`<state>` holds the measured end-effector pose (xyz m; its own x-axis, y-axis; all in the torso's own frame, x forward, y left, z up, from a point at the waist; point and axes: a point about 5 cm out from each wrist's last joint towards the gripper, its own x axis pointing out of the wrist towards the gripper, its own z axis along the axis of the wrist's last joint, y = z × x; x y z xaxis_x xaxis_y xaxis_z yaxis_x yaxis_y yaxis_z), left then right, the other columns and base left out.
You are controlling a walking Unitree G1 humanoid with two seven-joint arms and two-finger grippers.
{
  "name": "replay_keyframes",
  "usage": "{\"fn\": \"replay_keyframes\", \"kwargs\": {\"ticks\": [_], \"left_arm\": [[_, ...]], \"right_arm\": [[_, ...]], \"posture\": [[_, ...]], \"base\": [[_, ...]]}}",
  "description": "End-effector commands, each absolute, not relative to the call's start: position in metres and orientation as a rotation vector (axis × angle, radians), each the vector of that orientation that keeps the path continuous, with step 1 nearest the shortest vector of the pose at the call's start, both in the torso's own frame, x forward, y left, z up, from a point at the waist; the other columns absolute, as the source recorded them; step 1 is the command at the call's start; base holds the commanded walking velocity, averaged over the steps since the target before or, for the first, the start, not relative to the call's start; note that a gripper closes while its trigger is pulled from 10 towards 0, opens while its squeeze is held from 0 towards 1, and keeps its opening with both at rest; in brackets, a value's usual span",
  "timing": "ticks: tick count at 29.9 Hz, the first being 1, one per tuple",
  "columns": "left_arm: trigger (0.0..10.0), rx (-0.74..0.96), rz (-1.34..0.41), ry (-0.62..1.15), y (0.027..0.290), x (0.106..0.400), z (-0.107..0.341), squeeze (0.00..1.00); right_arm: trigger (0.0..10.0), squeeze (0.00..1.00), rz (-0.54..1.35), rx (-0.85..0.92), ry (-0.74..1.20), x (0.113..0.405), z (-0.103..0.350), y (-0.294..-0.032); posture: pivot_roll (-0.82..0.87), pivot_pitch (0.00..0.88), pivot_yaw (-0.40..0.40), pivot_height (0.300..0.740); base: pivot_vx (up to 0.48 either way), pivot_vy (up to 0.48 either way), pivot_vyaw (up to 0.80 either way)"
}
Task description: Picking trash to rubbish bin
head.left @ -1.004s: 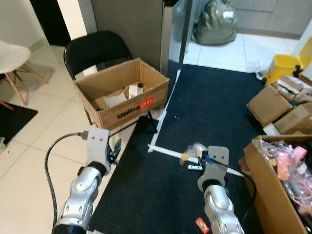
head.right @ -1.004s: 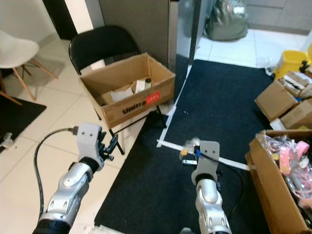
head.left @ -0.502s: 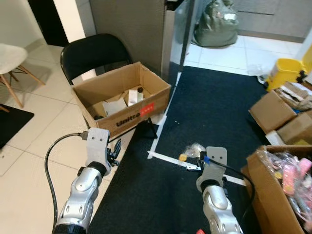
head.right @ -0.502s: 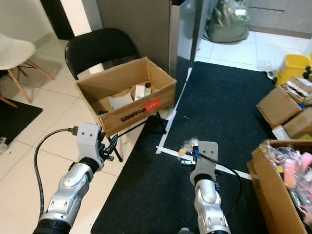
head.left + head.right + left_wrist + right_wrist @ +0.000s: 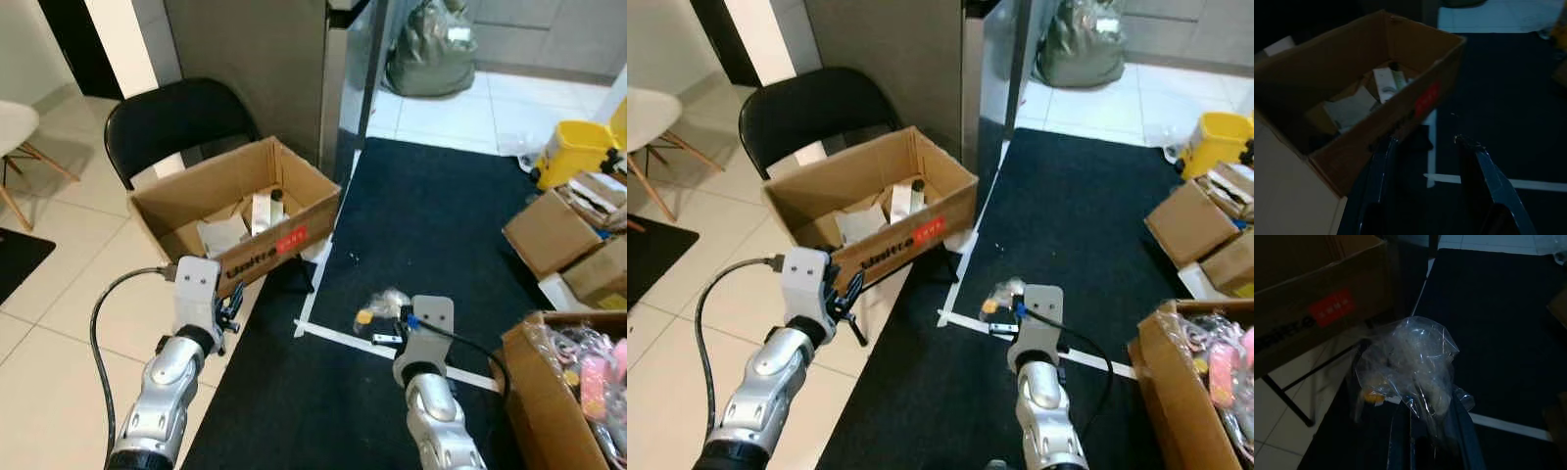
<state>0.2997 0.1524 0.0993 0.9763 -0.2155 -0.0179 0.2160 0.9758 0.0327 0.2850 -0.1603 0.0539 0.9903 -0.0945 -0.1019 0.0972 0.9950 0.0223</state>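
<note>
The trash, a crumpled clear plastic bag (image 5: 1408, 364) with a small yellow bit inside, is pinched between the two black fingers of the right gripper (image 5: 1430, 409), held above the dark carpet (image 5: 431, 215) near its left edge and just over a white tape strip (image 5: 338, 335) stuck across it.

Far left, the corner of a white chair (image 5: 15, 127) with wooden legs stands on the pale tiled floor (image 5: 59, 284). Next comes a black folding chair (image 5: 171, 117), and on its seat rests the open cardboard box (image 5: 235, 211) serving as the rubbish bin, with a red label on its front wall and a few pale packets and a small bottle inside. The left gripper (image 5: 1422, 144) hovers just in front of that box's front wall, its fingers spread apart with nothing between them; a black cable loops off its silver arm.

Behind the box rises a grey cabinet (image 5: 255, 59), and beyond the carpet's far edge a dark green sack (image 5: 431, 49) sits on white tiles. Along the carpet's right edge are a yellow bucket (image 5: 573, 147), several closed cardboard cartons (image 5: 554, 230), and nearest the robot an open carton (image 5: 534, 392) stuffed with pink and clear packaging.
</note>
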Motion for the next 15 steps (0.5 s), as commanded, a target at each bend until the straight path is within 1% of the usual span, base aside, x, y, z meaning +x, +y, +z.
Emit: {"fn": "replay_keyframes", "kwargs": {"ticks": [1, 15], "left_arm": [[10.0, 0.044, -0.222, 0.024, 0.1528, 0.298, 0.0965, 0.07], [10.0, 0.044, -0.227, 0.025, 0.1518, 0.2983, 0.0962, 0.07]], "right_arm": [[10.0, 0.0, -0.101, 0.028, 0.119, 0.2817, 0.0488, -0.1619], [10.0, 0.0, -0.096, 0.028, 0.115, 0.2831, 0.0495, -0.1616]], "posture": [[-0.02, 0.138, 0.062, 0.74], [-0.02, 0.139, 0.06, 0.74]], "base": [[0.345, 0.0, 0.0], [0.342, 0.0, 0.0]]}}
